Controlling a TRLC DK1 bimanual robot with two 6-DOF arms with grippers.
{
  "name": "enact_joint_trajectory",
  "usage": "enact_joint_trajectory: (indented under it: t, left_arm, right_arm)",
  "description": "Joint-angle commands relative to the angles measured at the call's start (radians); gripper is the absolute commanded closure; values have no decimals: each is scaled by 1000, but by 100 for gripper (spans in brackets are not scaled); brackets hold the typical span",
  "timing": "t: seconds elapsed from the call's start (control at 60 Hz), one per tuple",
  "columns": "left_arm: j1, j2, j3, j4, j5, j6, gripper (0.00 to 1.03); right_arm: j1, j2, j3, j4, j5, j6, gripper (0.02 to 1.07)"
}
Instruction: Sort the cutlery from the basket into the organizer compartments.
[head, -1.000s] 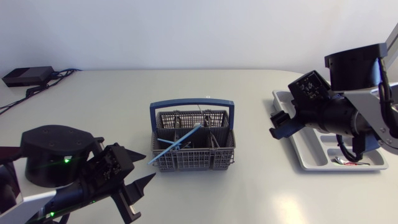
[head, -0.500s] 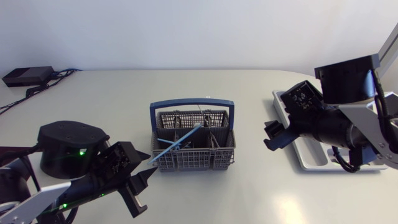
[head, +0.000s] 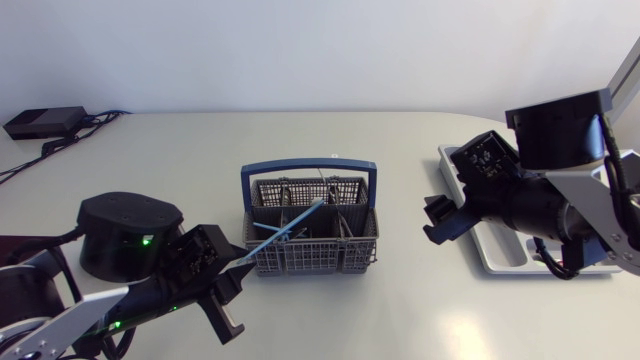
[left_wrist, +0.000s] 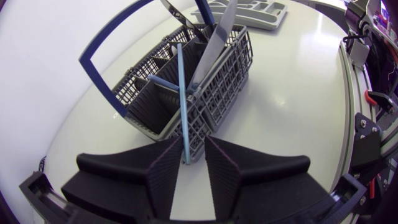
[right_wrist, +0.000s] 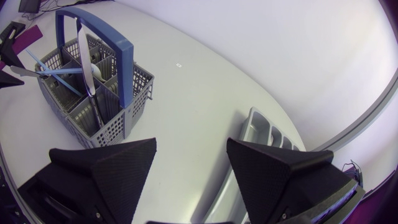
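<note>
Advancing since the earlier frames, the left gripper (left_wrist: 193, 140) is now sitting right at the near corner of the basket (head: 320, 258), while the right gripper (right_wrist: 191, 149) is hanging off the organizer (head: 495, 250) and out over the table (head: 400, 150), between organizer and basket. The left fingers (left_wrist: 163, 165) are standing narrowly apart, and the free end of the light blue utensil (left_wrist: 181, 99) is lying in the gap between them. It is sitting close against one finger with a sliver of room showing on the other side, so they are not pinching it yet. The utensil's long axis is running straight ahead from that gap, sloping over the basket's rim and down among the other cutlery inside, with a grey utensil (left_wrist: 214, 43) leaning just beside it. The right fingers are spread wide and holding nothing. The left arm is plainly the nearer one, and judging from this, the coming move is calling for a squeeze and then a pull back along the utensil's own line, keeping clear of the basket's blue handle (head: 308, 166) arching above. Open table is lying on the gripper's side of the basket for that withdrawal.
</note>
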Motion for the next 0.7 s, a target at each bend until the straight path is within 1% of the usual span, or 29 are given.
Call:
enact_joint_trajectory:
  t: [0.0,0.067,0.083,0.167,0.267,0.317,0.367,0.483,0.683]
  left_arm:
    - [6,17,27,16,-2,-22,80]
    - [5,26,27,22,-2,-26,82]
    - [3,32,27,25,-2,-27,85]
    - [3,40,27,35,-2,-29,89]
    - [3,47,27,48,-2,-29,97]
    - [3,49,27,48,-2,-30,98]
    - [3,49,27,48,-2,-30,100]
    - [5,44,27,41,-2,-29,100]
    - [5,-29,35,-28,2,-26,100]
  right_arm:
    - [16,-14,-32,-15,8,28,25]
    - [23,-18,-32,-18,8,28,25]
    - [28,-21,-34,-19,9,31,25]
    - [43,-24,-35,-24,17,35,25]
    - [43,-27,-37,-24,18,35,25]
    - [45,-27,-37,-24,20,35,25]
    - [45,-27,-37,-25,20,35,25]
    - [49,-24,-37,-25,21,37,25]
    - [52,-20,-40,-19,24,37,25]
